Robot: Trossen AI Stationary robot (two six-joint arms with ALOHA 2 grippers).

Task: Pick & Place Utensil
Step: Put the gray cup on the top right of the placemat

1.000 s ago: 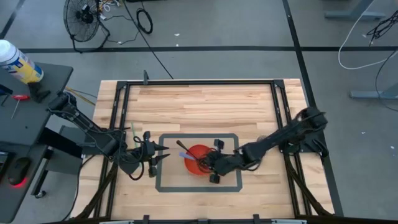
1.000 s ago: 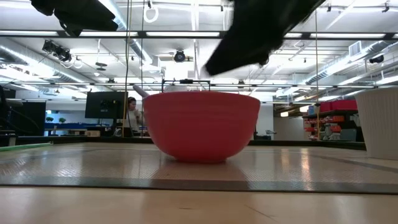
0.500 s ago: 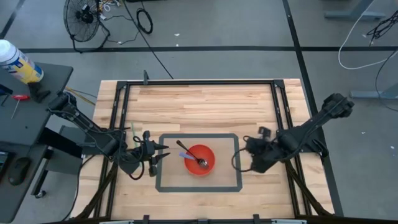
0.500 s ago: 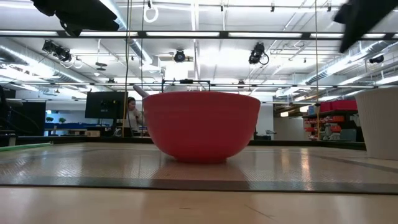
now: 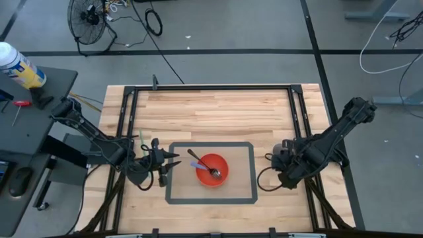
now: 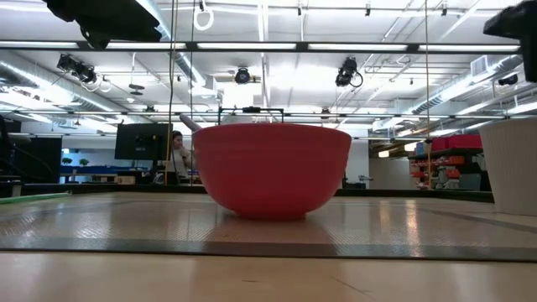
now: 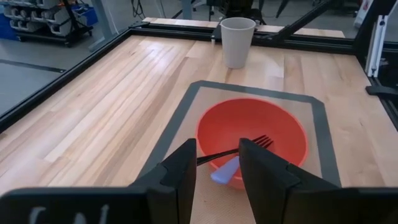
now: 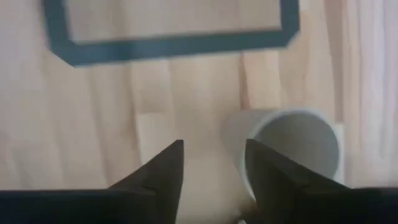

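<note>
- Arms sit low at opposite sides of the wooden table (image 5: 211,109): the left gripper (image 5: 173,161) lies near the left edge of the grey-bordered mat (image 5: 243,192), fingers aimed at the bowl (image 5: 220,177); the right gripper (image 8: 211,165) hangs over the table's right side, off the mat, pointing down.
- Left gripper's fingers (image 7: 183,177) stand parted with nothing between them, short of the bowl.
- Right gripper's fingers (image 8: 163,171) are spread apart and grasp nothing; below them lie bare wood and a white cup (image 8: 292,149), seen from above with its mouth open.
- Fork (image 7: 239,149) rests inside the red bowl, dark handle leaning out over the rim on the left arm's side, tines toward the bowl's middle; its long axis runs slantwise across the bowl.
- A pale blue utensil (image 7: 225,170) lies in the bowl beside the fork, at the rim nearest the left gripper.
- Bowl stands upright on the mat, about at its centre in the high view.
- Cup stands upright beyond the mat's right edge, well apart from the bowl.
- Between the left gripper and the bowl only mat and the two utensils' handles show.
</note>
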